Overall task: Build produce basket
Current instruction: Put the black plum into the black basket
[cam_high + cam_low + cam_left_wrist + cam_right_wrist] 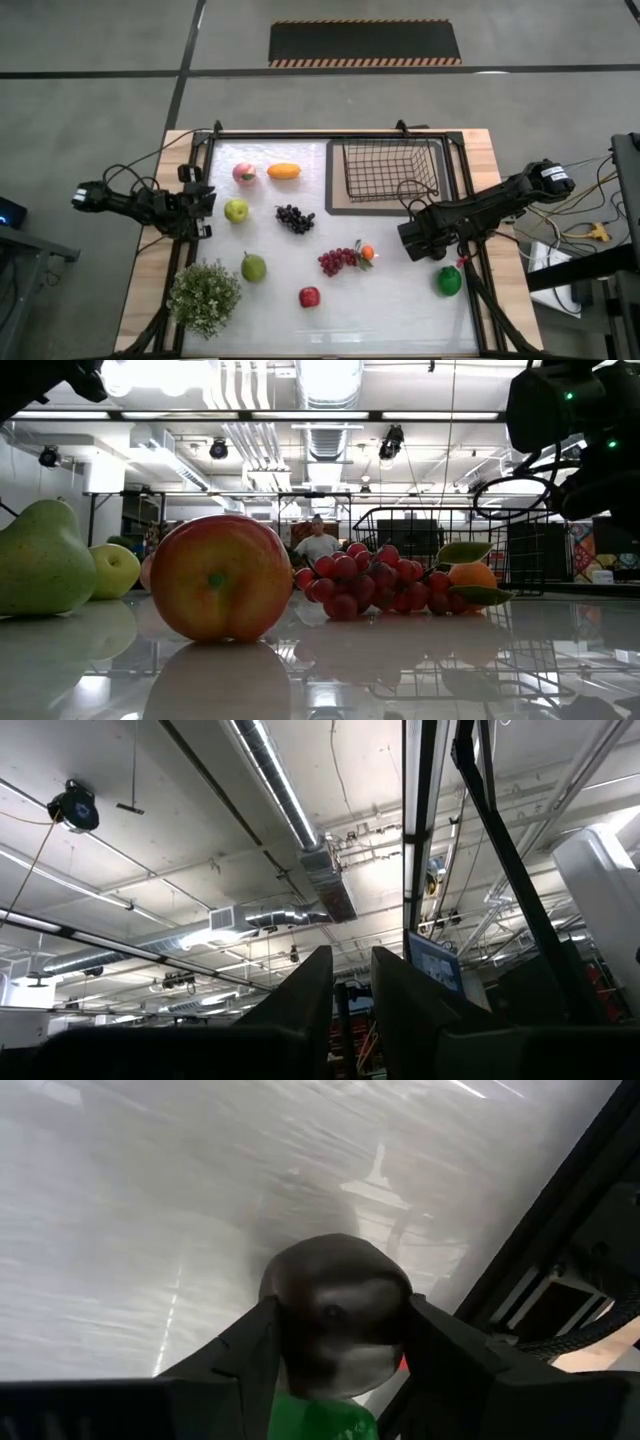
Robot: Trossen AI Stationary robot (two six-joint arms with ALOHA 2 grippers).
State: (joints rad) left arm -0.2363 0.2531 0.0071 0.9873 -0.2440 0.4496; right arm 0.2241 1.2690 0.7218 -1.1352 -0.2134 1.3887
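The left arm lies folded along the table's left edge, its left gripper point(350, 982) tilted up toward the ceiling, fingers nearly together with only a narrow slit between them. The right arm reaches in from the right edge — wrist angled down, the right gripper point(340, 1330) low over the table's near right part, its fingers set against a rounded object between them.

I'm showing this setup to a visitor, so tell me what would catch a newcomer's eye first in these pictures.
Probably the scattered produce: a red apple looms at the front of the low view, with red grapes behind it. The black wire basket sits empty at the table's far side. The right gripper holds a dark rounded thing just over the green pepper, while the left gripper waits, pointing at the ceiling.
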